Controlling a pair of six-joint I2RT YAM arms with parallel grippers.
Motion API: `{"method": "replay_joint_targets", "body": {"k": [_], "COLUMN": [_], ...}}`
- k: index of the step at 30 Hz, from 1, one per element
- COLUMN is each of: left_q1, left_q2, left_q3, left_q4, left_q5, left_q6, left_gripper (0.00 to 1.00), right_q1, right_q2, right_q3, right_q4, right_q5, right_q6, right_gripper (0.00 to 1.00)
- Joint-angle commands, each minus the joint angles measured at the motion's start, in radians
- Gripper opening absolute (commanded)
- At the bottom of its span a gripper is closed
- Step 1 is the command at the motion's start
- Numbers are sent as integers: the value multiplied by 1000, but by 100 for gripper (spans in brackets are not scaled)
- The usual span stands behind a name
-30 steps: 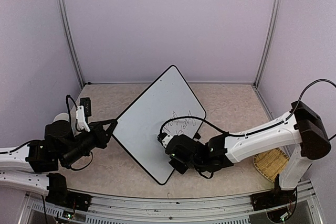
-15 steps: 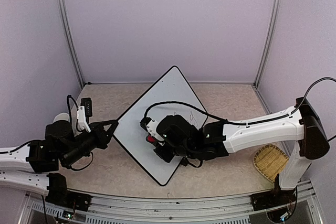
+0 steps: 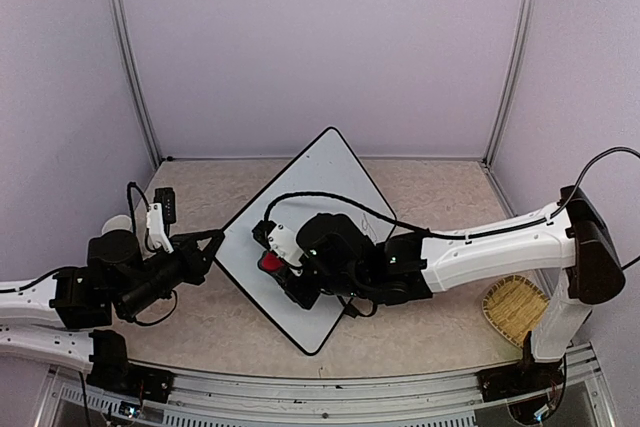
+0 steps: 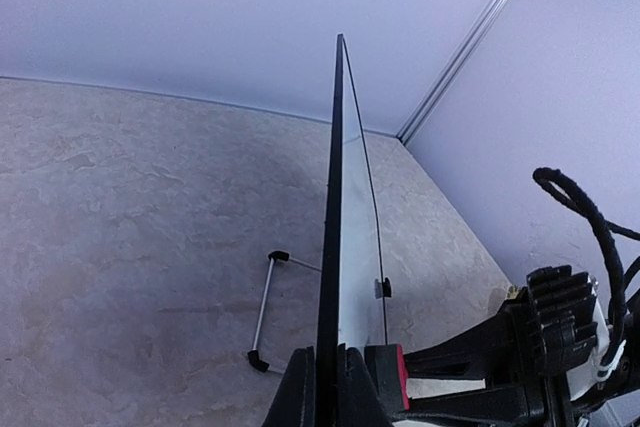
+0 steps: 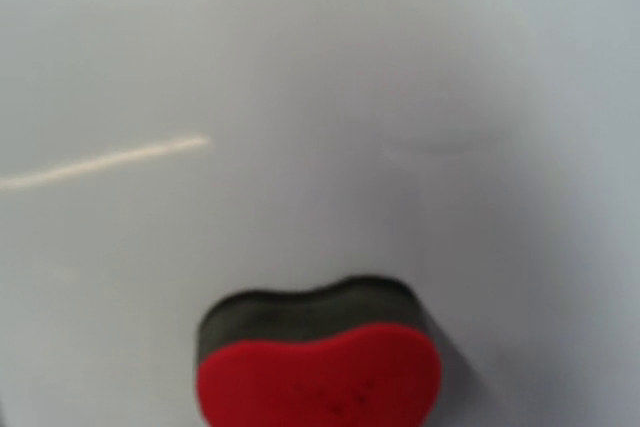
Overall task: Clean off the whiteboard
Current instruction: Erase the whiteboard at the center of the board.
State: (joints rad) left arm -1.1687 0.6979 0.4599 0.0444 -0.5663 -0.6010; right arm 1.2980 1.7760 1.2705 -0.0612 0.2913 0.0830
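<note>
1. Whiteboard (image 3: 320, 182), white with a thin black frame and rounded corners, is near the middle of the table (image 3: 450, 197), a little toward its left edge.
2. The table has a beige, marbled top. Plain lilac walls (image 3: 320, 47) close it in on three sides, with a metal post (image 3: 135, 67) at each far corner.
3. From above, the board shows as a diamond: one corner points to the table's far edge, the opposite corner to its near edge.
4. Its longer sides seem to run from the left corner diagonally toward the far edge, though the board's tilt makes this hard to judge.
5. From the left wrist the board is seen edge-on. Its black edge runs straight away from the camera, and its white face is turned to the right.
6. A thin wire leg (image 4: 262, 312) with black tips rests on the table just beside the board's back.
7. The left gripper (image 3: 207, 245) is clamped tight on the board's left corner.
8. The right gripper (image 3: 285, 269) holds a red and black eraser (image 3: 268, 263) against the white face, between the left corner and the board's middle.
9. A woven basket (image 3: 515, 312) lies by the table's near right corner, well apart from the board.
</note>
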Motion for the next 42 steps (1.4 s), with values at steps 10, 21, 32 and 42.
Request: {"method": "replay_joint_targets", "body": {"k": [10,21,32,42], "left_q1": [-27,-29,-28,-28], "left_q2": [1,-14,-12,-5], "left_q3": [-20,-25,-24,-23], "left_q4": [-41,-53,-51,-45], "left_q5": [130,121,123,125], "left_q6": [43,43,41,41], "left_gripper": [0,0,0,0], "right_q1": [56,-72,-100,-137], "right_q2": [48,18,56,41], "right_q3": [-54,-90,-43,-32], "right_q4": [47,8,-54,-60], "right_q5": [-146,-81,1,11], "right_q6": [37,99,76,55], "right_gripper": [20,20,20,20]}}
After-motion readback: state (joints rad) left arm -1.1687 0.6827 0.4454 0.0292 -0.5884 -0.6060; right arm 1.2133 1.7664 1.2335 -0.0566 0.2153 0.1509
